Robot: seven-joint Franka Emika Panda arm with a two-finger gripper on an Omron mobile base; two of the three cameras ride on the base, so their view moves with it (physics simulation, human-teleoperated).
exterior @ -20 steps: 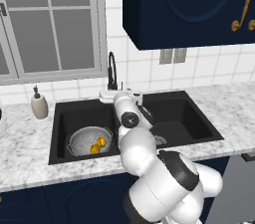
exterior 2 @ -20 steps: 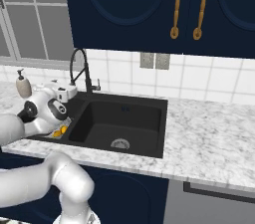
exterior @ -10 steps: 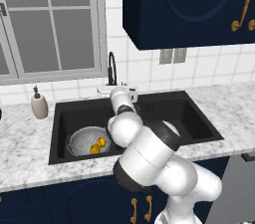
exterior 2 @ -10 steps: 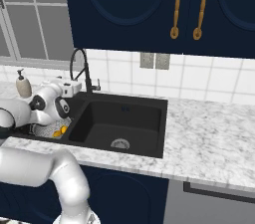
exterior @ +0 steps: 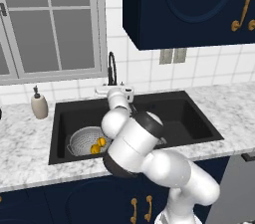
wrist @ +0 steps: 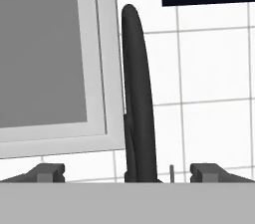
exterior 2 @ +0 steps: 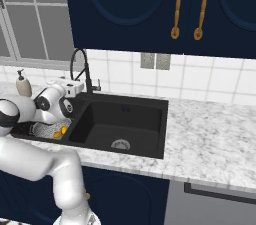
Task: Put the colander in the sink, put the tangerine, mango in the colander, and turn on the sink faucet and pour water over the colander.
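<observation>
The sink faucet [wrist: 135, 93], a tall slim black arched tube, stands upright at the back rim of the black matte double-basin sink [exterior: 187, 113], long axis vertical, neck arching toward the basin. In the hand view it rises at twelve o'clock, centred between the open, empty tool's [wrist: 132, 172] spread fingertips [wrist: 47, 172]. At about seven o'clock from the faucet in the left base view, the silver perforated colander [exterior: 82, 138] holds the fruit.
</observation>
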